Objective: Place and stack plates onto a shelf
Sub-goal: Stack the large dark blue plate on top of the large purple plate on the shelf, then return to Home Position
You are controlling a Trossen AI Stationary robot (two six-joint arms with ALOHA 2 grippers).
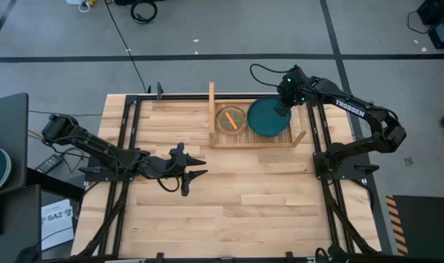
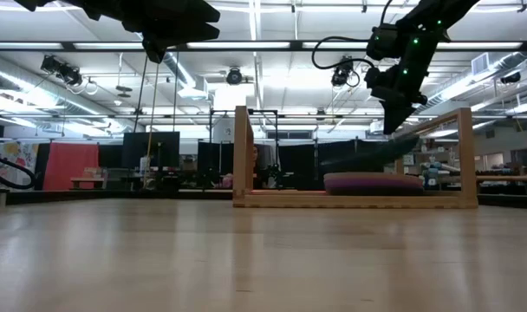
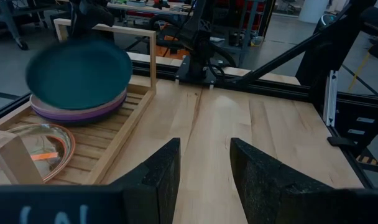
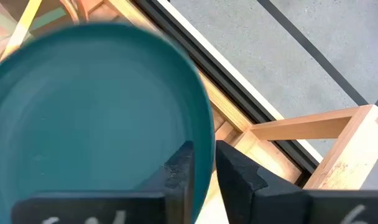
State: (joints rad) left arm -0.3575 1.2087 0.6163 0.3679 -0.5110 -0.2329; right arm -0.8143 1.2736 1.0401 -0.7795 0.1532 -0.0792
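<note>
The teal plate (image 1: 268, 117) (image 4: 96, 118) hangs over the right half of the wooden shelf (image 1: 212, 109) (image 2: 242, 156), just above a stack with a purple plate (image 2: 372, 182) (image 3: 83, 113) showing. My right gripper (image 1: 282, 111) (image 4: 204, 152) is shut on the teal plate's far-right edge. Smaller translucent plates (image 1: 231, 119) (image 3: 43, 143), with thin orange and green utensils, lie on the slats of the shelf's left half. My left gripper (image 1: 200, 166) (image 3: 204, 149) is open, raised above the table's middle, left of the shelf, touching nothing. My right gripper pinches the teal plate's rim (image 4: 204, 134) between its two fingers, one finger (image 4: 179, 177) over the plate's upper face and the other (image 4: 239, 180) outside the rim. It comes from above, slanting down. The plate (image 2: 367, 152) is lifted clear and tilted, its held side higher.
The shelf's two upright side boards (image 2: 465, 156) (image 3: 153, 56) flank the plates. Black frame rails (image 1: 127, 146) (image 1: 320, 139) run along both sides of the plank tabletop (image 1: 244, 204). Bare planks lie near and left of the shelf.
</note>
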